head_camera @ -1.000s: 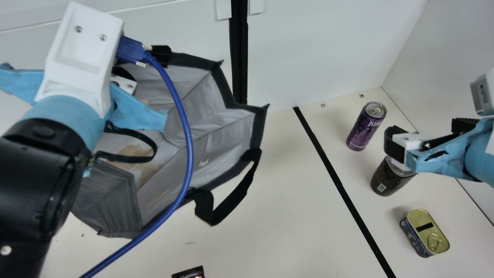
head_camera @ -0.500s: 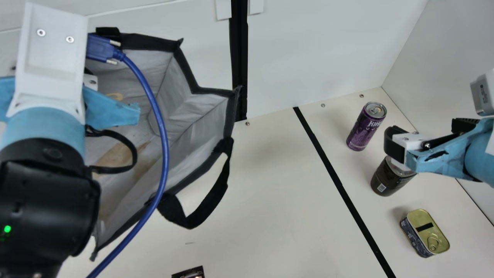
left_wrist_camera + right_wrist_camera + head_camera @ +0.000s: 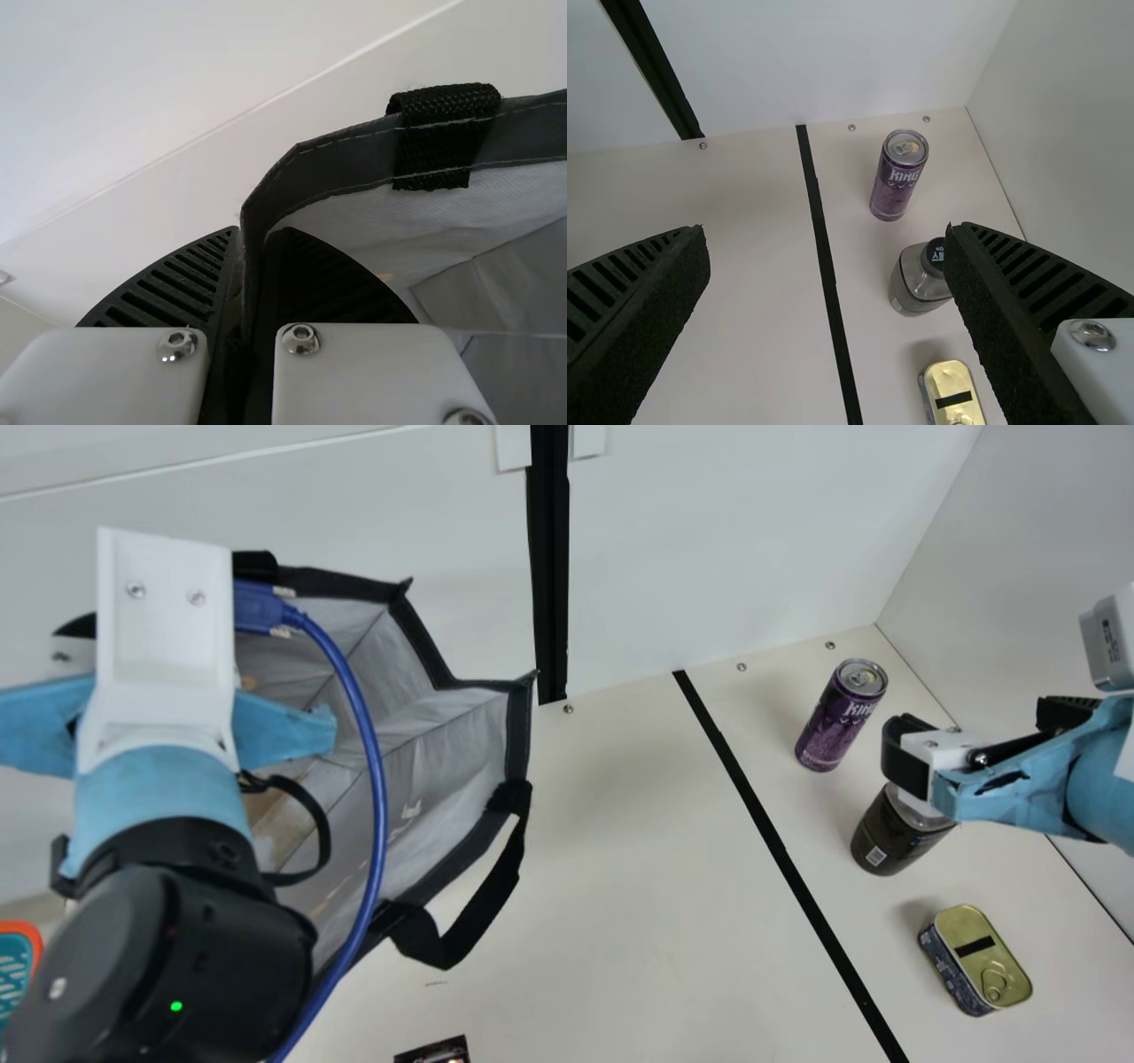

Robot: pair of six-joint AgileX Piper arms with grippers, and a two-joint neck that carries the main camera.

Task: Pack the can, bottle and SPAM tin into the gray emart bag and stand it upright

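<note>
Left wrist view: left gripper (image 3: 259, 232) closed down to a thin gap, bag rim (image 3: 328, 161) pinched between its ribbed fingers. Right gripper (image 3: 827, 230) wide apart, nothing between.

Gray emart bag (image 3: 452, 753) hangs off that pinch toward the table's left side, near the back edge, mouth tipped toward the table's right. Can't tell if the base sits flat. Bag should be light and floppy; hem band looks stiffest, so best hold is there or at the strap handle (image 3: 483, 908). Side walls likely fold if pushed.

Loads all outside the bag, right of the black line (image 3: 780, 846) on the table (image 3: 620, 921):
- can (image 3: 834, 726): upright, closest to back right corner. Smooth metal, probably slippery and could dent; take mid-body.
- bottle (image 3: 911, 288): upright, in from the right edge, between can and tin. Rigid, smooth; grip body below shoulder, not cap.
- SPAM tin (image 3: 979, 961): lying flat, farthest of the three from the back edge. Stiff, likely dense; pinch across long sides, clear of the pull ring.

Labels: can purple with pale lettering; bottle has a small square code; tin gold-lidded with a black strip, side print too fine to read.
</note>
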